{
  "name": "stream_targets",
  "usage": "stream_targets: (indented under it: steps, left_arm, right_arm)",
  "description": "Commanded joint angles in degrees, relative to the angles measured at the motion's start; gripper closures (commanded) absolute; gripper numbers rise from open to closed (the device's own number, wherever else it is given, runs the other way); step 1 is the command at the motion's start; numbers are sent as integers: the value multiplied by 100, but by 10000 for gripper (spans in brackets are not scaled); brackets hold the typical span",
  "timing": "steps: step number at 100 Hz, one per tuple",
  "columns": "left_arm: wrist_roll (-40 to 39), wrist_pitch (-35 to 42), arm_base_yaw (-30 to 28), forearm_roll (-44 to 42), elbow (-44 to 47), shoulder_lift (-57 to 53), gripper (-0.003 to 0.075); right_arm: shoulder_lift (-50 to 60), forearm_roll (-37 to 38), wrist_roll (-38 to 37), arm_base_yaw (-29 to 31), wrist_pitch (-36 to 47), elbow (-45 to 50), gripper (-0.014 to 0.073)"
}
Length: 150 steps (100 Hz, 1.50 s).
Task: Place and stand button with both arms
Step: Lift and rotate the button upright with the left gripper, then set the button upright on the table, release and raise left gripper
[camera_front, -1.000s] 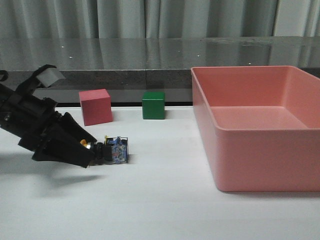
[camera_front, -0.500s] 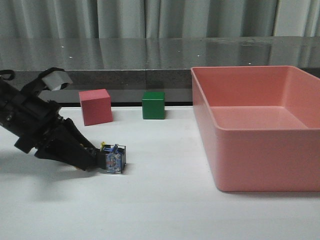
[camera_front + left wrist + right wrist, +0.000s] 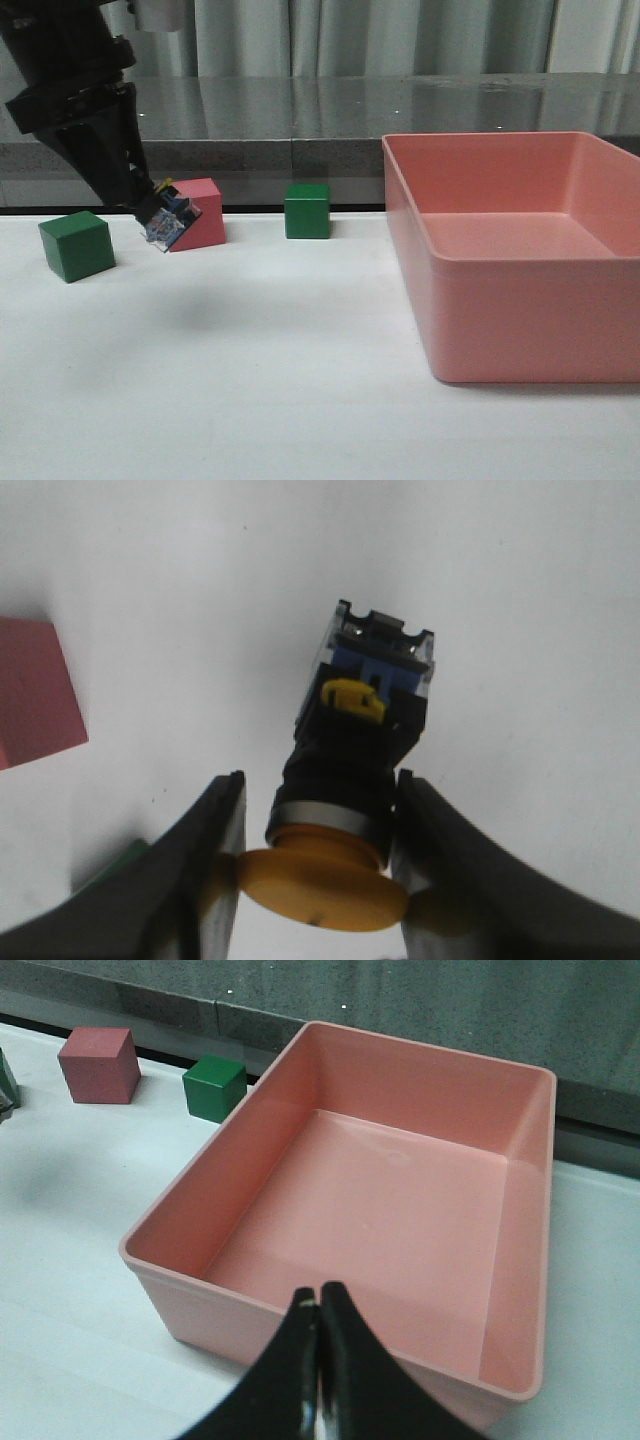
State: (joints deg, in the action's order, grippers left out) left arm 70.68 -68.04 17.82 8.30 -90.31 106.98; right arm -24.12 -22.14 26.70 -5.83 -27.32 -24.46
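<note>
The button (image 3: 170, 223) hangs in the air at the left of the front view, in front of the pink cube, base pointing down and to the right. My left gripper (image 3: 155, 210) is shut on it. In the left wrist view its fingers (image 3: 215, 830) clamp the yellow cap (image 3: 322, 888) and black body, with the blue-grey terminal base (image 3: 380, 665) pointing away toward the white table. My right gripper (image 3: 320, 1300) is shut on nothing, hovering over the near wall of the pink bin (image 3: 330, 1320). The right arm is outside the front view.
A pink cube (image 3: 200, 212) and a green cube (image 3: 306, 210) stand at the back of the table. Another green cube (image 3: 76, 245) sits at the left. The large pink bin (image 3: 520, 250) fills the right side. A dark counter edge (image 3: 300, 150) runs behind the table.
My left arm has lifted the button off the table, up and leftward, and now points steeply down. A green cube that the arm hid has come into view at the left.
</note>
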Motion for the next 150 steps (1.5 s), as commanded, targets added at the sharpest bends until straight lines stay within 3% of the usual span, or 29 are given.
stream_targets:
  steps: [1, 17, 33, 43, 105, 117, 131, 136, 143, 150]
  left_arm:
    - [-863, -72, 562, -1132, -195, -301, 740]
    - [-1974, -93, 1507, -2935, -195, -173, 740]
    - [-2805, -120, 2031, -3877, -195, 113, 740]
    - [-3121, -134, 2122, -4006, -195, 318, 740]
    - [-3131, -365, 2134, -3883, -195, 832, 731]
    - [-3131, -477, 2134, -3868, -195, 832, 601]
    - [-3174, -452, 2134, -3846, -210, 832, 274]
    - [-3237, -463, 2134, -3846, -241, 832, 190]
    - [-3326, -502, 2134, -3846, -306, 832, 125]
    - [-3546, -502, 2134, -3846, -410, 809, 117]
  right_arm:
    - [-16, -118, -5, 41, 426, -145, 670]
    - [-16, -118, -5, 41, 426, -145, 670]
    - [-16, -118, -5, 41, 426, -145, 670]
    - [-16, -118, -5, 41, 420, -145, 670]
    - [-16, -124, -5, 41, 420, -145, 670]
    - [-16, -123, -5, 41, 415, -145, 670]
    - [-16, -123, -5, 41, 397, -145, 670]
    - [-16, -123, -5, 41, 397, -145, 670]
    - [-16, -123, -5, 41, 397, -145, 670]
    - [-16, -123, -5, 41, 397, -145, 670]
